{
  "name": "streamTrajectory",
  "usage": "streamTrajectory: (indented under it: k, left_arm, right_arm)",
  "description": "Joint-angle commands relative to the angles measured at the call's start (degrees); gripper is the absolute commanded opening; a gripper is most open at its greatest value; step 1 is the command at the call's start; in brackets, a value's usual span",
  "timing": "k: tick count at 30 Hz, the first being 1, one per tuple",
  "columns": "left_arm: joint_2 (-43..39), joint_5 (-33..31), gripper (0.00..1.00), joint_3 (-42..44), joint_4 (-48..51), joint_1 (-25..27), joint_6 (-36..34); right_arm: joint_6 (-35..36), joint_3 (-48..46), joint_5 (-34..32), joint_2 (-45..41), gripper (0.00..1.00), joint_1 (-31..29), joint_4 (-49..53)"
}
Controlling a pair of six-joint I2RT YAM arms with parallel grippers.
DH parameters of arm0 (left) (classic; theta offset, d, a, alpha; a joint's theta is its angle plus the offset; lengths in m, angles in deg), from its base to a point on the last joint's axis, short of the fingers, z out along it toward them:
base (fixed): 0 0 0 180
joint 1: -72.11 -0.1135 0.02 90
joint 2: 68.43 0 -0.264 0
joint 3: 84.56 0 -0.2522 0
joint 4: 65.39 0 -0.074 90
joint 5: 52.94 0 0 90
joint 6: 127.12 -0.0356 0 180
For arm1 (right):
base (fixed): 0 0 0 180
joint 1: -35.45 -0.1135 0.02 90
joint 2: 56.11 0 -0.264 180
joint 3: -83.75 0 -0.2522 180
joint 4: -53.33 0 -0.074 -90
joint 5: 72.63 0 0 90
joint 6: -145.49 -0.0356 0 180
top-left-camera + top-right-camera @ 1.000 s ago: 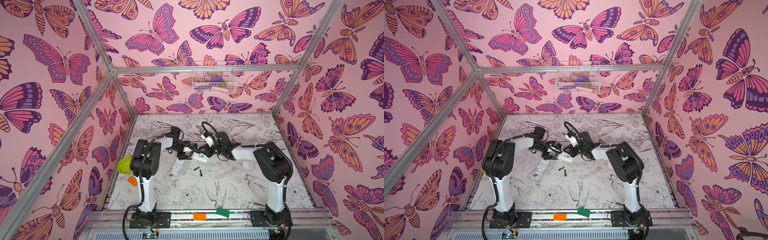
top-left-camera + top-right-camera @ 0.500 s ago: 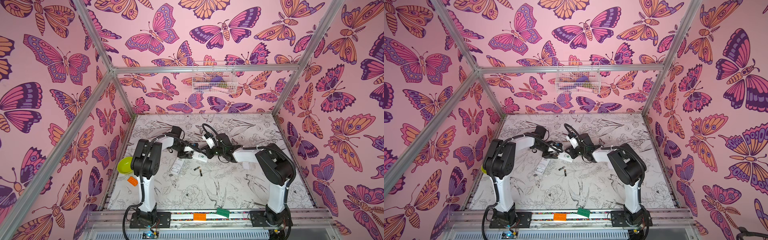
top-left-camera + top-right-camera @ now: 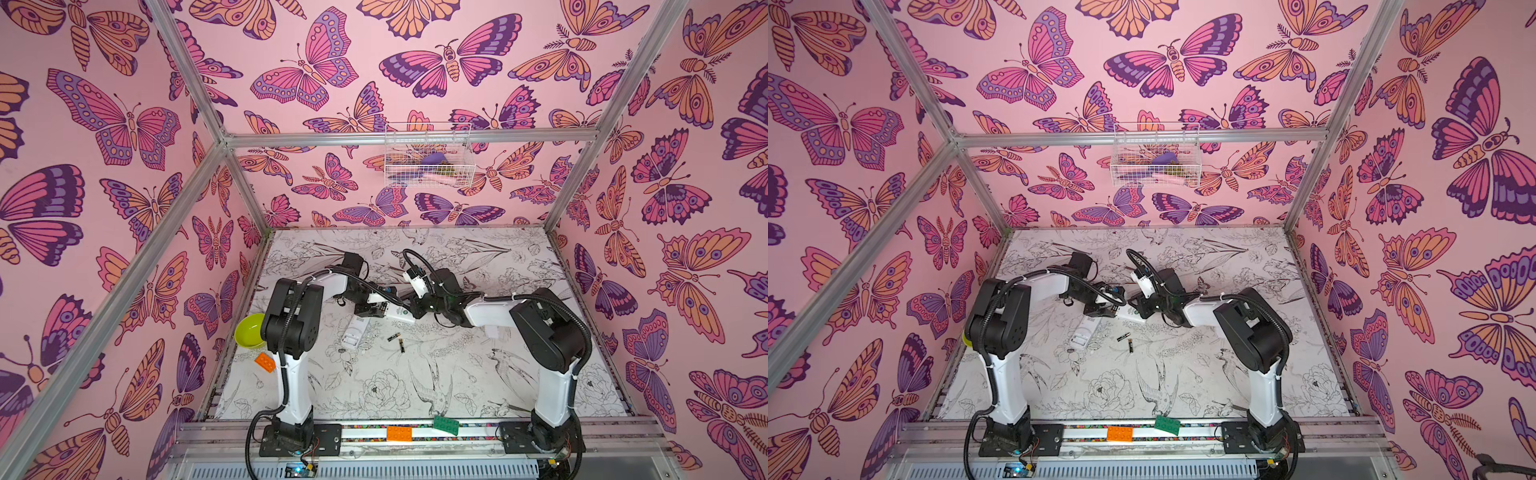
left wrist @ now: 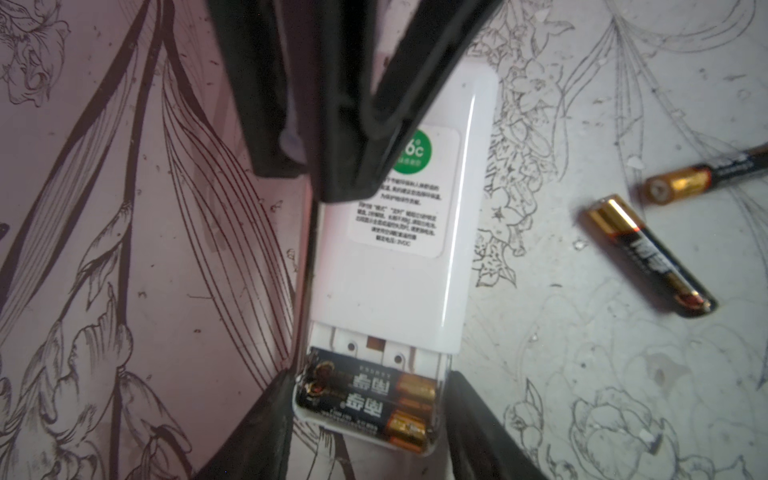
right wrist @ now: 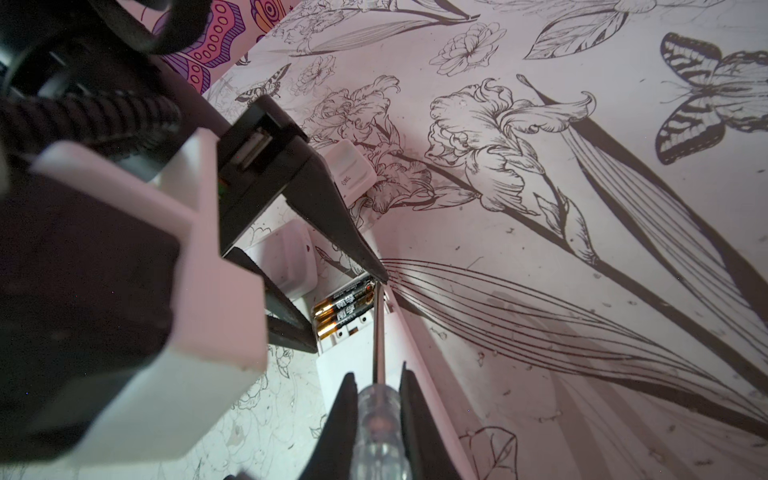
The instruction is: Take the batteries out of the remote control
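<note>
A white remote control [image 4: 395,270] lies back-up mid-table, also in both top views [image 3: 397,314] [image 3: 1131,314]. Its open compartment holds two batteries [image 4: 370,390] [image 5: 345,299]. My left gripper [image 4: 370,401] [image 3: 380,309] is closing on that end, one finger at each side. My right gripper [image 5: 378,382] [image 3: 415,305] is shut on a clear-handled screwdriver [image 5: 378,424]. The metal tip reaches the far end of the batteries in the compartment. Two loose batteries [image 4: 648,257] [image 3: 394,337] [image 3: 1130,345] lie on the table beside the remote.
A second white remote [image 3: 353,332] lies close by, and a white cover piece [image 5: 351,176] lies past my left gripper. A green bowl [image 3: 249,330] and an orange brick [image 3: 264,362] sit at the left edge. Orange [image 3: 399,433] and green [image 3: 446,424] bricks rest at the front rail.
My left gripper's jaws have narrowed around the remote's compartment end. The right arm has shifted slightly to the right. The loose batteries have not moved.
</note>
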Motion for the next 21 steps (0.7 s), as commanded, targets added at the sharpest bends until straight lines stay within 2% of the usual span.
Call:
streamTrajectory:
  k: [1,15,21]
  left_arm:
    - [2.1,-4.7,0.53,2.6,3.7,0.5,-1.1]
    - [2.3,-4.8,0.54,2.4,3.6,0.5,-0.7]
    - [2.3,-5.0,0.54,2.5,3.6,0.7,-0.7]
  right_arm:
    - [0.3,1.1,-0.4,0.0,0.00,-0.5,-2.4]
    - [1.3,0.8,1.6,1.3,0.00,-0.8,0.2]
    - [1.8,2.3,3.1,-1.3,0.00,-0.2,10.4]
